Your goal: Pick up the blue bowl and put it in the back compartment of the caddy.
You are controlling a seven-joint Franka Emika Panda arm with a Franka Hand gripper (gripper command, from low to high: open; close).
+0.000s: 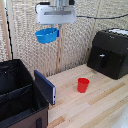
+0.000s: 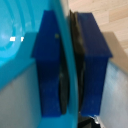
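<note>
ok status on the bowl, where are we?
End effector shut on blue bowl, held high by the rim. Caddy below, toward exterior view's left; not over it yet. Nothing in between.

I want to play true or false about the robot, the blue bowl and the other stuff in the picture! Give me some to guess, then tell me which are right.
1. The blue bowl is up in the air, held by the gripper. True.
2. The red cup is lying inside the caddy. False: it stands on the wooden table, apart from the caddy.
3. The gripper's fingers pinch the bowl's rim, one on each side. True.
4. The bowl is already in the caddy's back compartment. False: it hangs high above the table.
5. The black appliance sits on the exterior view's left. False: it is on the right, the caddy on the left.
</note>
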